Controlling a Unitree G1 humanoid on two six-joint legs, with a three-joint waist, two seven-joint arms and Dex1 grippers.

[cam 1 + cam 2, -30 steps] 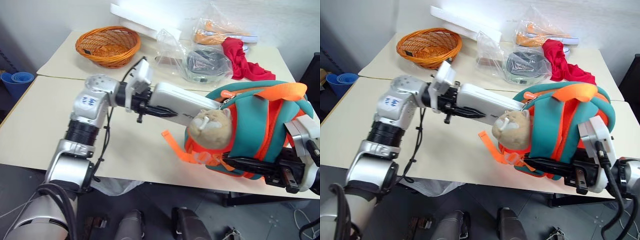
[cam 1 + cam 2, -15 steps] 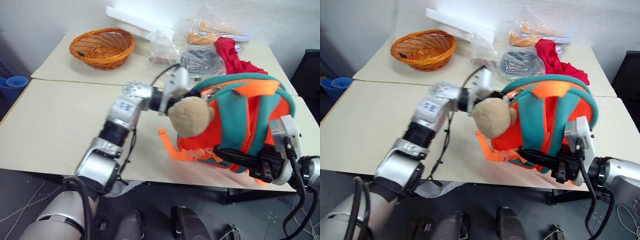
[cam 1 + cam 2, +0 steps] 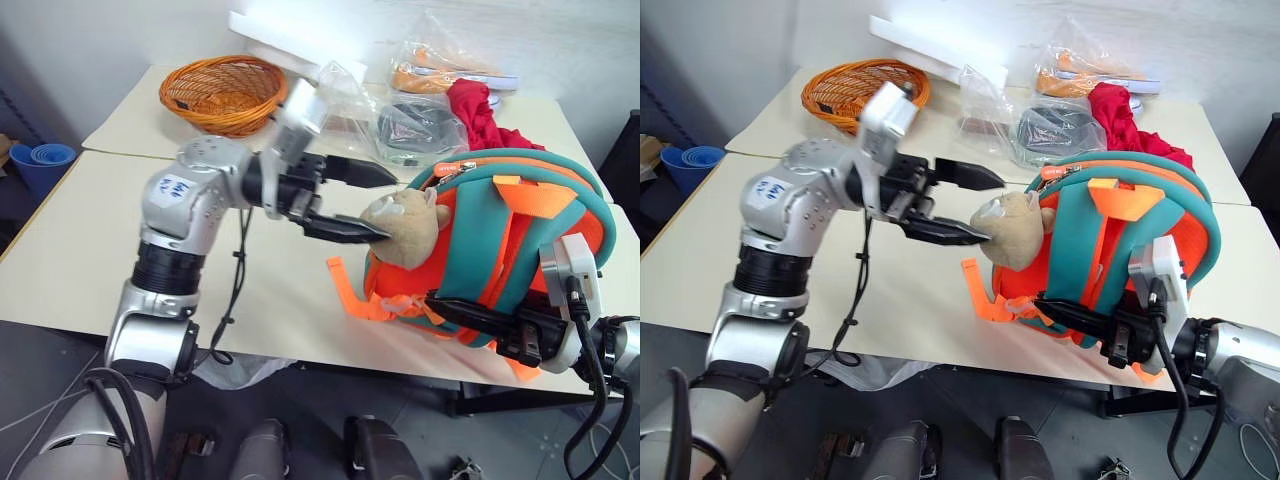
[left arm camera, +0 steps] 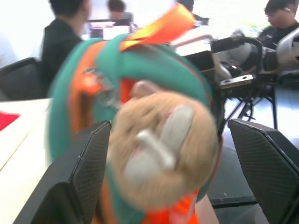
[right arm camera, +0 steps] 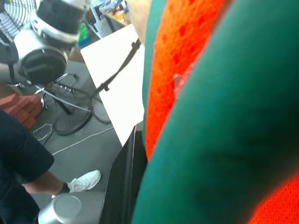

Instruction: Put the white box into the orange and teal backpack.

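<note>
The orange and teal backpack (image 3: pixel 500 250) stands upright at the table's front right edge, its tan plush toy (image 3: pixel 410 228) hanging on the side that faces my left arm. My left gripper (image 3: pixel 388 207) is open and empty, pointing at the plush toy from just beside it; in the left wrist view its black fingers (image 4: pixel 91 163) stand wide on either side of the toy (image 4: pixel 159 144). My right gripper (image 3: pixel 445 305) is shut on the backpack's lower front, and teal and orange fabric (image 5: pixel 224 116) presses against it. The white box is hidden.
An orange wicker basket (image 3: pixel 222 92), a white foam slab (image 3: pixel 290 40), clear plastic bags (image 3: pixel 415 120) and a red cloth (image 3: pixel 480 110) lie along the far side of the table. Blue cups (image 3: pixel 40 155) sit off the table's left. People (image 4: pixel 65 37) sit beyond the backpack.
A second ago my left gripper held the white box at the backpack's opening and pushed it in. It has since let go, opened wide and drawn back; the box no longer shows.
</note>
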